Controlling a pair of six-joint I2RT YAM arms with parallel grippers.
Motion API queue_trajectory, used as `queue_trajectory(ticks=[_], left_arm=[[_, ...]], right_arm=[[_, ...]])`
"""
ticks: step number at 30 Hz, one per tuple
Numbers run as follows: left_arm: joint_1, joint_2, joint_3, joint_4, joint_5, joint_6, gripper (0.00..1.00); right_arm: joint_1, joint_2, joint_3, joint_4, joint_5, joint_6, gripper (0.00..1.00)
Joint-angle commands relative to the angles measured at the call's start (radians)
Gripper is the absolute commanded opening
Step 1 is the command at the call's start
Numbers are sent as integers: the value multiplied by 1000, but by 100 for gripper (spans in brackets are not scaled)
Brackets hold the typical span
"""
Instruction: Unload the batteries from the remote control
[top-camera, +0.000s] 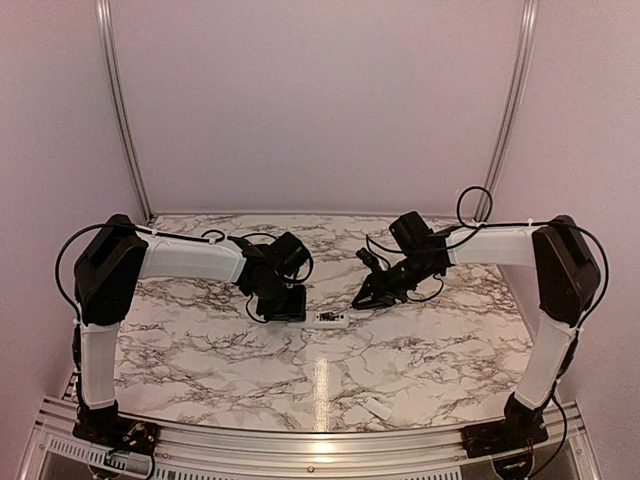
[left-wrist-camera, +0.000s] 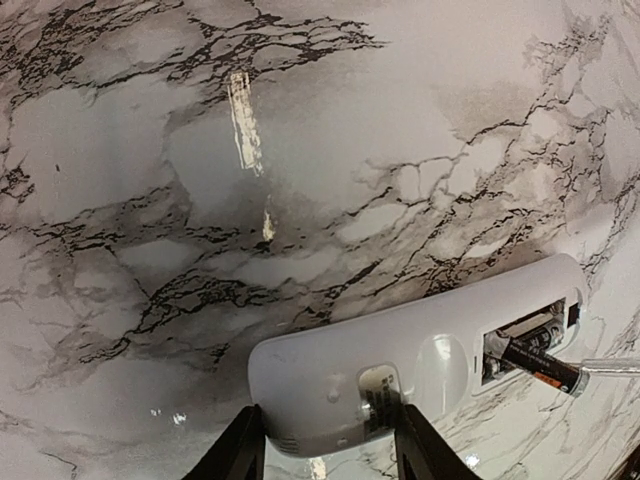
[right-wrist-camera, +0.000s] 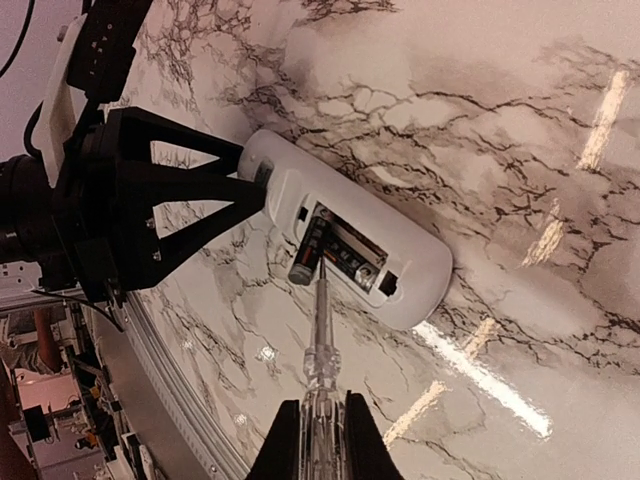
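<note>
Near the middle of the marble table (top-camera: 200, 350), the remote control (right-wrist-camera: 400, 250) lies with its open compartment facing up, one end clamped between the fingers of the left gripper (left-wrist-camera: 330, 440). Both batteries (right-wrist-camera: 305, 255) sit in the compartment, one of them tilted with an end lifted out. The right gripper (right-wrist-camera: 318, 445) is closed on the clear handle of a thin silvery tool (right-wrist-camera: 320, 330), whose tip meets that lifted battery. A small white cover piece (top-camera: 378, 407) lies well apart, near the table's front edge.
</note>
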Motion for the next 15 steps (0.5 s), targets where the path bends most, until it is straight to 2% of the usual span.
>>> queue_trajectory(ticks=[1, 15], left_arm=[[-35, 40, -41, 32, 78, 12, 46], [-35, 22, -64, 44, 76, 10, 45]], right_arm=[[16, 7, 39, -2, -3, 11, 0], [61, 26, 67, 2, 8, 31, 0]])
